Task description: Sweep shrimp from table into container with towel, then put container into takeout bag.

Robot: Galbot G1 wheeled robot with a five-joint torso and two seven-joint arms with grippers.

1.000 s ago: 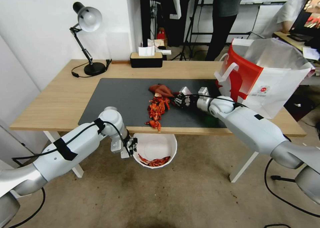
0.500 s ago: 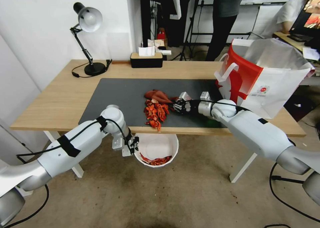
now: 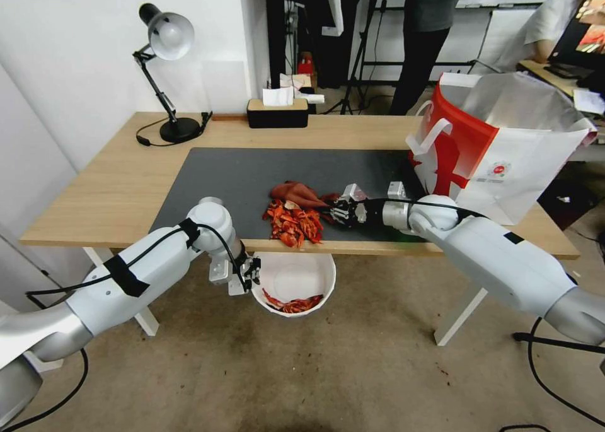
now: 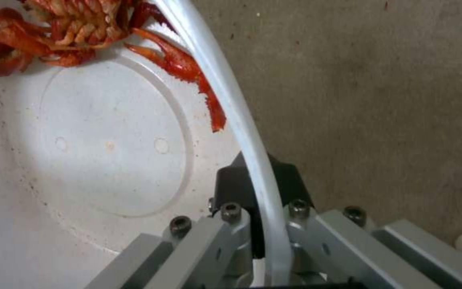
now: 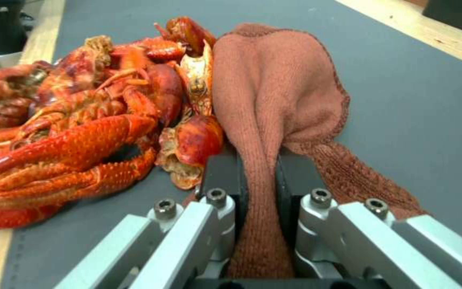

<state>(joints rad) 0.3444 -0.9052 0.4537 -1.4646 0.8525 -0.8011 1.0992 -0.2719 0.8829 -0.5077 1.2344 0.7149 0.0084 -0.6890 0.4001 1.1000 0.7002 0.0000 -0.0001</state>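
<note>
Shrimp (image 3: pixel 292 221) have slid nearer the bench (image 3: pixel 94 192) edge since a second ago; my right pincer (image 3: pixel 335 210) grasping the towel (image 3: pixel 295 193) pushes them toward the container (image 3: pixel 293 284) clenched by my left pincer (image 3: pixel 252 279).

The shrimp (image 3: pixel 292 221) lie on the table's (image 3: pixel 107 186) front edge, above the container (image 3: pixel 293 285), towel (image 3: pixel 295 193) behind.

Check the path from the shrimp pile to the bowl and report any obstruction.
Nothing visible blocks it. The shrimp lie at the table's near edge, with the container held just below by the left gripper. The right gripper holds the towel behind the pile.
</note>
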